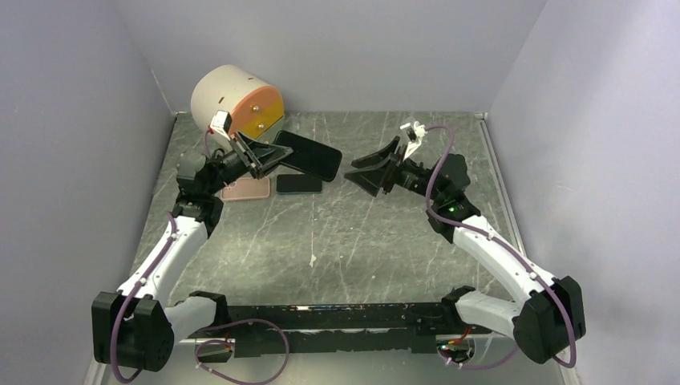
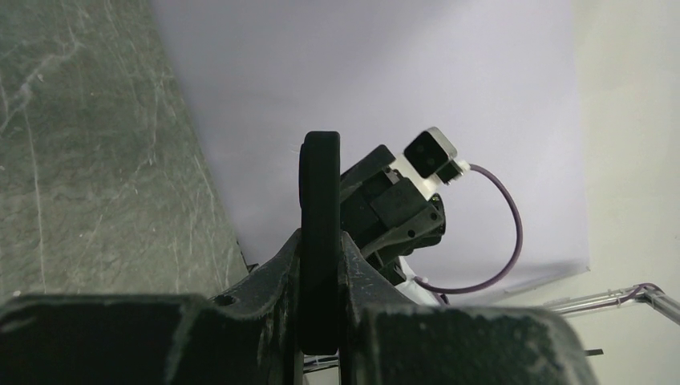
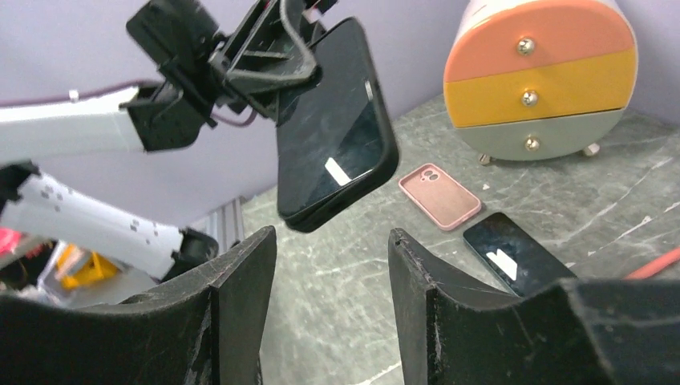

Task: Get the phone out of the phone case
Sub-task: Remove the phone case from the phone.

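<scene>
Item 1. Left arm (image 1: 172, 249): stretched forward and inward from its base, wrist raised over the table (image 1: 361, 257). Left gripper (image 1: 269, 156): 2 fingers clamped on one end of a black phone (image 1: 309, 156), which is held in the air with its screen tilted toward the right side. A dark rim along its edge may be a case, though this is not clear.

Item 2. Round drawer unit (image 1: 236, 100): 3 drawers, back left corner.

Item 3. Pink case (image 1: 246, 189): flat on the table below the left gripper.

Item 4. Second phone (image 1: 299, 183): flat, just beside the pink case and under the held phone.

Item 5. Right arm (image 1: 489, 245): elbow bent, reaching inward. Right gripper (image 1: 357, 171): jaws apart and empty, facing the held phone's free end. It is just beside the phone, with no contact seen.
</scene>
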{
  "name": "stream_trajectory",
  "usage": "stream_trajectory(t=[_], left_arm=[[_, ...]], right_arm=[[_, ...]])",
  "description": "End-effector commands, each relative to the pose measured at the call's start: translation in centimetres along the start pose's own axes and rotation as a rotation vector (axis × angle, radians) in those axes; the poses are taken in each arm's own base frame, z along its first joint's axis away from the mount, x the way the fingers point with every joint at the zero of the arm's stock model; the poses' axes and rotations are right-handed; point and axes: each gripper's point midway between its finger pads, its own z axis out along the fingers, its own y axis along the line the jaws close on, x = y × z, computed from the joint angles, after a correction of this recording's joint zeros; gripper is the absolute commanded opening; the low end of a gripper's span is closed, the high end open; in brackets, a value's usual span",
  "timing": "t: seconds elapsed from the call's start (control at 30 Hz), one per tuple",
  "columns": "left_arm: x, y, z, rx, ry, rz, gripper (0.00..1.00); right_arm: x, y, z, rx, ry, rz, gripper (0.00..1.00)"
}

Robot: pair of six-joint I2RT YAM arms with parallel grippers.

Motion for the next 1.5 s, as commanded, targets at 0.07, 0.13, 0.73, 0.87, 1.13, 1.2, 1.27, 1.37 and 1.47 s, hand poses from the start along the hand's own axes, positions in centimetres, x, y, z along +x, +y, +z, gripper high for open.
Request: stream_trajectory(t=[0.07, 0.13, 0.73, 0.87, 1.13, 1.2, 1.27, 1.37, 1.47], left_arm=[[-0.3, -5.4, -0.4, 0.171, -0.004, 0.117, 0.03], [-0.3, -5.7, -0.5, 0.179, -0.009, 0.124, 0.03], [-0.4, -6.6, -0.7, 0.236, -0.028, 0.12, 0.03], [-0.4, -6.8, -0.8, 0.241, -0.029, 0.124, 0.02], [-0.3, -6.8, -0.7, 0.245, -0.023, 0.121, 0.03], [-0.3, -6.9, -0.7, 0.248, -0.024, 0.121, 0.02], [-0.4, -6.9, -0.8, 0.247, -0.027, 0.119, 0.02], [-0.3, -6.9, -0.8, 0.244, -0.028, 0.118, 0.03], [-0.4, -7.0, -0.8, 0.248, -0.029, 0.119, 0.02]], right_arm=[[-4.4, -0.5, 1.0, 0.046, -0.188, 0.158, 0.56], [-5.3, -0.2, 1.4, 0.025, -0.216, 0.186, 0.56], [-8.4, 0.8, 2.9, -0.095, -0.306, 0.306, 0.45], [-8.7, 1.0, 3.0, -0.106, -0.306, 0.305, 0.41], [-8.9, 1.4, 3.4, -0.132, -0.303, 0.305, 0.37], [-8.8, 1.5, 3.4, -0.133, -0.3, 0.305, 0.37], [-8.8, 1.4, 3.5, -0.129, -0.296, 0.307, 0.37], [-8.7, 1.6, 3.6, -0.137, -0.288, 0.304, 0.36], [-8.4, 1.6, 3.8, -0.137, -0.277, 0.305, 0.36]])
